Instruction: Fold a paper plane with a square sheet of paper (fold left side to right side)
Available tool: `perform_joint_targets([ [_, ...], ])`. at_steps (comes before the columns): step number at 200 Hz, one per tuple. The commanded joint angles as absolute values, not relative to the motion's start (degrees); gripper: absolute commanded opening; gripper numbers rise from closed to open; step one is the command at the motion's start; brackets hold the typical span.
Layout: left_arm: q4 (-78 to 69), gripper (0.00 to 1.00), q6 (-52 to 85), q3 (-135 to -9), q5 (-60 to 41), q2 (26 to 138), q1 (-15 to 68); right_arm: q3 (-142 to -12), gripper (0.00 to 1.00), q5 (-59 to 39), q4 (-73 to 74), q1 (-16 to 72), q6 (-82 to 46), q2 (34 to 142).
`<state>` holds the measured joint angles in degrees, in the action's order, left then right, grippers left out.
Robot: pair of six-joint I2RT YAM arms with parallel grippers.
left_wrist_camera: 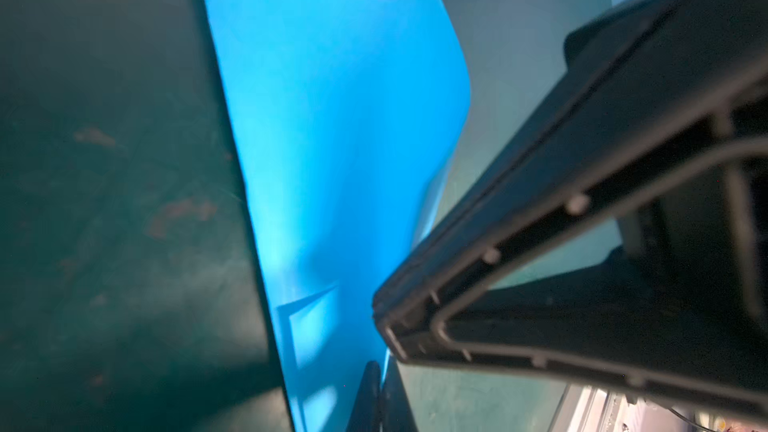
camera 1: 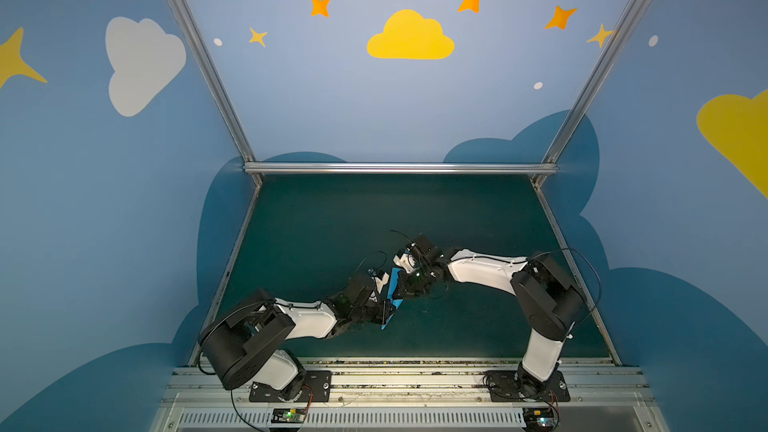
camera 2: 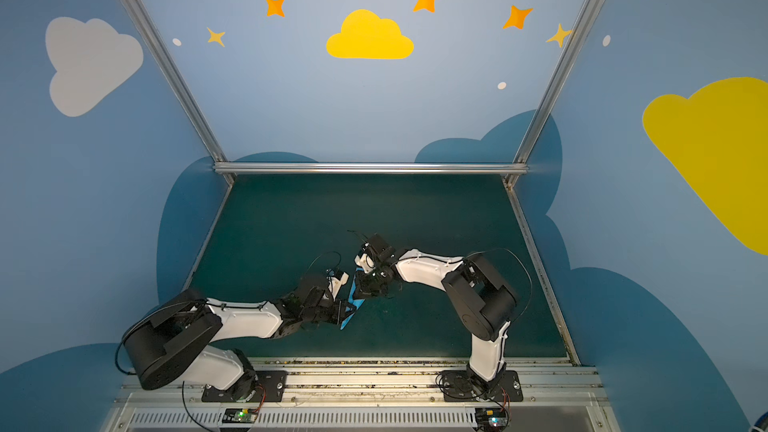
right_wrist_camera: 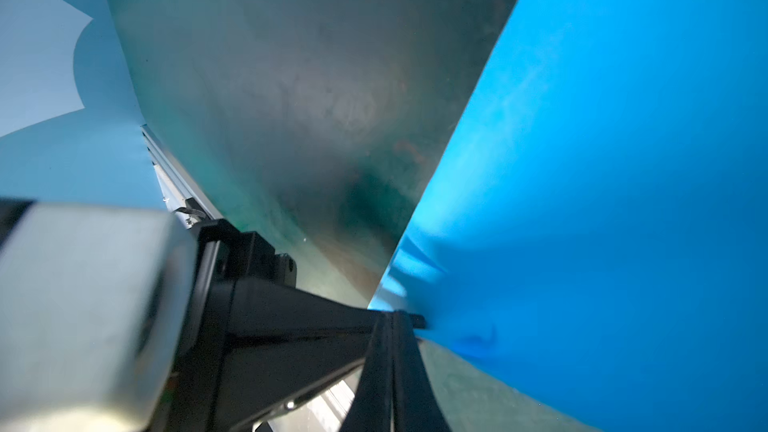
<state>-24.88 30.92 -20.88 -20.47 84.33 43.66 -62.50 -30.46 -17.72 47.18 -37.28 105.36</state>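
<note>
The square sheet of paper (camera 1: 393,278) (camera 2: 354,284) is bright sky-blue and hangs nearly on edge above the green mat, curved and bowed, between my two grippers. My left gripper (camera 1: 387,314) (left_wrist_camera: 380,367) is shut on its near edge; the sheet (left_wrist_camera: 332,139) rises away from the pinched fingertips. Close by, my right gripper (camera 1: 400,289) (right_wrist_camera: 392,320) is shut on the sheet's edge, and the paper (right_wrist_camera: 602,180) fans out beside it. Both arms hide most of the sheet in both top views. No paper plane is in view.
The dark green mat (camera 1: 374,209) covers the table, bounded by aluminium rails (camera 1: 399,168) at the back and sides. Painted blue walls enclose the cell. The arm bases (camera 1: 291,384) (camera 1: 528,384) sit on the front rail. The two wrists nearly touch at mid-table.
</note>
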Motion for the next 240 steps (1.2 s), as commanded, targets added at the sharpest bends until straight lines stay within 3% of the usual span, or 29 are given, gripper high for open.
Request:
perform_joint_targets([
  [1, -24.72, 0.04, 30.7, -22.05, -20.94, 84.75, 43.24, -62.94, 0.0, -29.27, -18.15, 46.58, -36.98, 106.78],
  [130, -19.04, 0.04, 29.0, -24.08, -20.87, 80.53, 42.87, -62.35, 0.0, -29.04, -17.69, 45.58, -36.96, 107.58],
  [210, -12.93, 0.27, 28.54, -23.21, -17.18, 72.63, 42.1, -61.26, 0.0, -28.9, -16.0, 45.56, -37.79, 108.48],
  [240, -10.03, 0.45, 28.68, -22.92, -14.49, 70.17, 42.0, -61.46, 0.0, -28.92, -15.99, 45.55, -37.87, 108.46],
])
